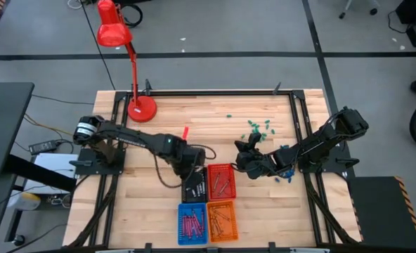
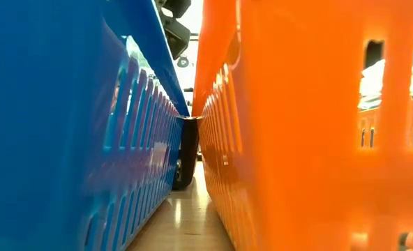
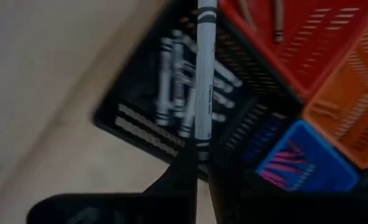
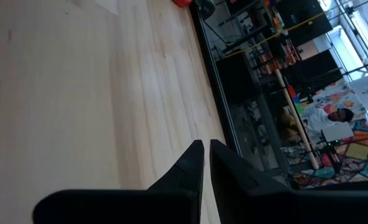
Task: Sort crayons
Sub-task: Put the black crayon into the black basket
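Right over the black basket (image 1: 196, 187), the left gripper (image 3: 201, 171) has its fingers pinched shut on a single crayon (image 3: 205, 74): a thin white-grey stick with a paper wrapper, dark bands near its ends and small print down the side, standing straight out from the fingertips. Below it, the black basket already has a loose bunch of the same pale crayons (image 3: 178, 87) lying roughly side by side on its floor. Beside the black basket sits the red basket (image 1: 222, 180) with a few tan-looking sticks in it, and on the near side of those two are the blue basket (image 1: 192, 223), holding maroon-purple crayons, and the orange basket (image 1: 221, 221) with a handful more. The right gripper (image 4: 204, 155) hangs just past the red basket, out over bare wooden table (image 1: 159, 126), fingers closed with only a sliver between them and nothing held. Small chunky green pieces (image 1: 257, 128) are scattered beyond it, well apart from the baskets
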You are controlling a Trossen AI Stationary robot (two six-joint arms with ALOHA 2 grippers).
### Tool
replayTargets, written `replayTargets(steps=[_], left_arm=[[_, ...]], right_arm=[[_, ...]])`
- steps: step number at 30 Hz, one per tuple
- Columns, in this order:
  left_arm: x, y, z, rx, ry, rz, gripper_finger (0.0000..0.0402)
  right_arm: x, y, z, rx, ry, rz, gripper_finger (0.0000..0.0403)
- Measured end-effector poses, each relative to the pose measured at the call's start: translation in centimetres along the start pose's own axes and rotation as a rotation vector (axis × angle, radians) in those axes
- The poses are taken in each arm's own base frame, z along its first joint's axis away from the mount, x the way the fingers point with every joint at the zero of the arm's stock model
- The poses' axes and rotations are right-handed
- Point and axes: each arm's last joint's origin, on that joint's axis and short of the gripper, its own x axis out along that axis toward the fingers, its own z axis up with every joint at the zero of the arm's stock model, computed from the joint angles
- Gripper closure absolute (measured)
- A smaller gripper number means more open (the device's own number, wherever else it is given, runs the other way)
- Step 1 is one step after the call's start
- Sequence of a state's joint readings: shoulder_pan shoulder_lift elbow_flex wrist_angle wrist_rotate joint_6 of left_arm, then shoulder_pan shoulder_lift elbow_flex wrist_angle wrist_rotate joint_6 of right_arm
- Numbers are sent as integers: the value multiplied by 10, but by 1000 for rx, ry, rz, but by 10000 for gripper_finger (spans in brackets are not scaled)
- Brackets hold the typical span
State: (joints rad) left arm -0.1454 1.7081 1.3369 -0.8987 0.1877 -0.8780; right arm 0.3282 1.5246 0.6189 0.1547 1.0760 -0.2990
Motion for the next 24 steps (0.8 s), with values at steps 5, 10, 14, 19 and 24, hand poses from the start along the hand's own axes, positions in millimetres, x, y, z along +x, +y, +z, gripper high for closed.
replayTargets(steps=[5, 10, 14, 19, 24], left_arm=[[5, -21, -18, -61, -40, -27, 376], [8, -31, -33, -151, -122, 15, 376], [16, -35, -39, -200, -150, 48, 376], [37, -36, -37, -214, -158, 99, 376], [53, -35, -34, -216, -165, 144, 365]], right_arm=[[-5, 3, 1, -11, -17, 10, 369], [-6, 3, 2, -16, -21, 12, 369], [-6, 3, 2, -15, -21, 9, 369], [-6, 3, 3, -8, -27, 14, 369], [-6, 3, 3, -5, -29, 13, 369]])
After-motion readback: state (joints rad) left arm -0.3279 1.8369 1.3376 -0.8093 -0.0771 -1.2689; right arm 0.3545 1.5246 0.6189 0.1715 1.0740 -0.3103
